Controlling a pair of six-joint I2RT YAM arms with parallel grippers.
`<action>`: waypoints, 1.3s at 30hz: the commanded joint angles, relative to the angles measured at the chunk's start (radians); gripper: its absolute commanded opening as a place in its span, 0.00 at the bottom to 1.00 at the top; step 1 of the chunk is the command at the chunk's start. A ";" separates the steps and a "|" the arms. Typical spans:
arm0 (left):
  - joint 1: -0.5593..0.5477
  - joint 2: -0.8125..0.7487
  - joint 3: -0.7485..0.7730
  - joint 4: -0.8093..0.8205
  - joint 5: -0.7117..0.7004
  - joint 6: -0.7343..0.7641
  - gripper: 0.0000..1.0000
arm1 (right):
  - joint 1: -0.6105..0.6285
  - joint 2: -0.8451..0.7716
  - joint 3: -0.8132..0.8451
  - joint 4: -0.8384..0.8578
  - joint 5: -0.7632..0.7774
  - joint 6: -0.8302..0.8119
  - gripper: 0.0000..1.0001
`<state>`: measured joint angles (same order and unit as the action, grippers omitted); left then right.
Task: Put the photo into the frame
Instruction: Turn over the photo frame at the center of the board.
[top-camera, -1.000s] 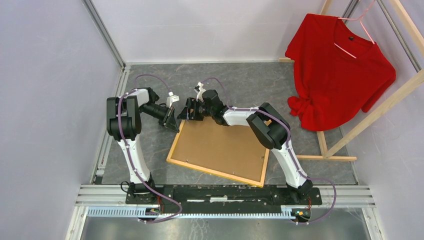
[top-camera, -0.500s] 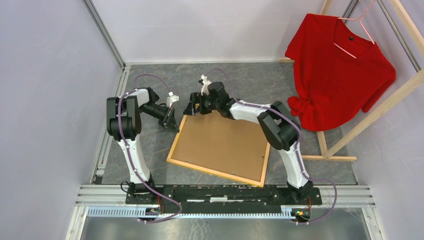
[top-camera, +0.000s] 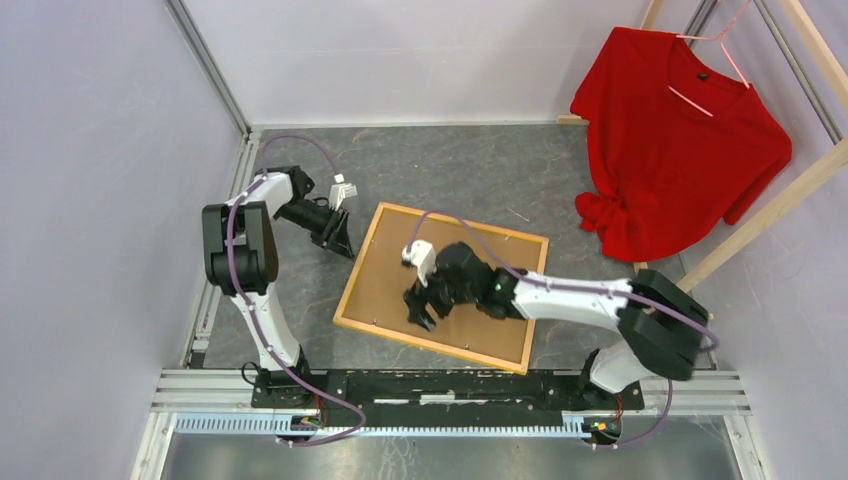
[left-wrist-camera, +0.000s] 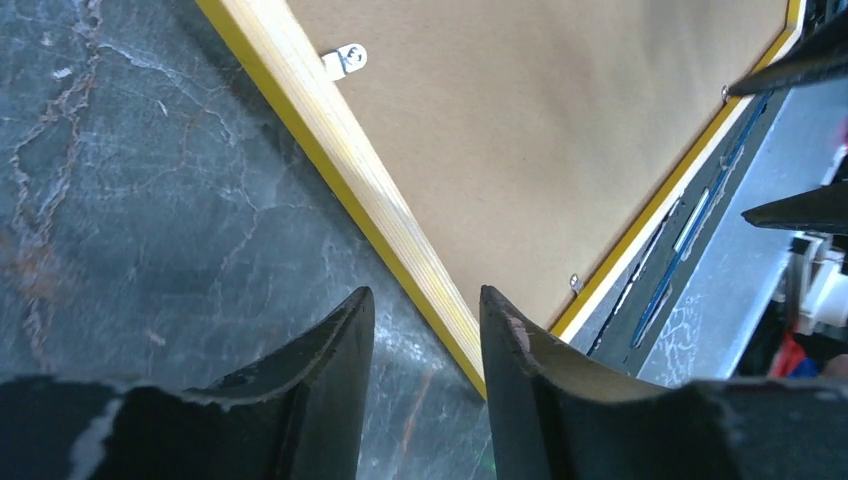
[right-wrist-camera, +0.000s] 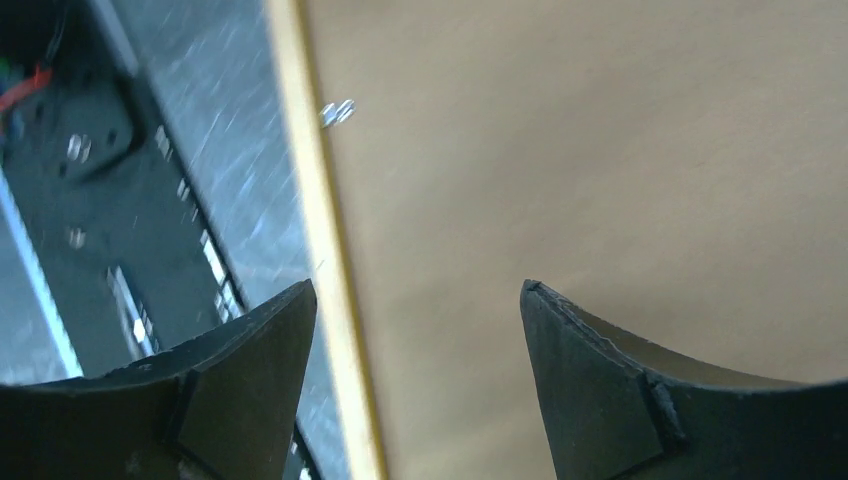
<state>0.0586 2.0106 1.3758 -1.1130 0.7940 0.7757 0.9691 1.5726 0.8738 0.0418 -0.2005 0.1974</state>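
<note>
The frame (top-camera: 357, 268) lies face down on the dark table, its light wood back and a thin yellow edge (left-wrist-camera: 340, 150) showing. A brown backing panel (top-camera: 470, 250) fills it, so the photo is hidden. My left gripper (top-camera: 343, 245) sits low by the frame's far-left edge, over bare table. Its jaws (left-wrist-camera: 425, 300) stand apart with nothing between them. My right gripper (top-camera: 420, 310) hovers over the near-left part of the panel (right-wrist-camera: 600, 150), close to the frame's near edge (right-wrist-camera: 315, 200). It is open (right-wrist-camera: 415, 290) and holds nothing.
A red shirt (top-camera: 680, 130) hangs on a wooden rack (top-camera: 760, 220) at the back right. Metal rails (top-camera: 450, 385) run along the near edge by the arm bases. Small metal tabs (left-wrist-camera: 345, 60) stick out on the frame's back. Grey walls close in left and behind.
The right arm has swung from the frame's far-left corner down to its near-left part. The left gripper's jaws have opened and it has drawn back slightly.
</note>
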 joint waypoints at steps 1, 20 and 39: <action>-0.003 -0.145 -0.021 -0.063 -0.003 0.097 0.52 | 0.125 -0.187 -0.124 -0.017 0.163 -0.129 0.80; -0.003 -0.572 -0.177 -0.066 0.006 0.132 1.00 | 0.326 -0.064 -0.198 0.031 0.266 -0.164 0.49; -0.015 -1.242 -0.675 0.049 -0.066 0.875 1.00 | 0.287 -0.084 0.039 -0.151 0.282 -0.190 0.00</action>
<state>0.0544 0.9367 0.7986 -1.1221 0.7311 1.3205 1.2884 1.5208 0.7528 -0.0849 0.0818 0.0208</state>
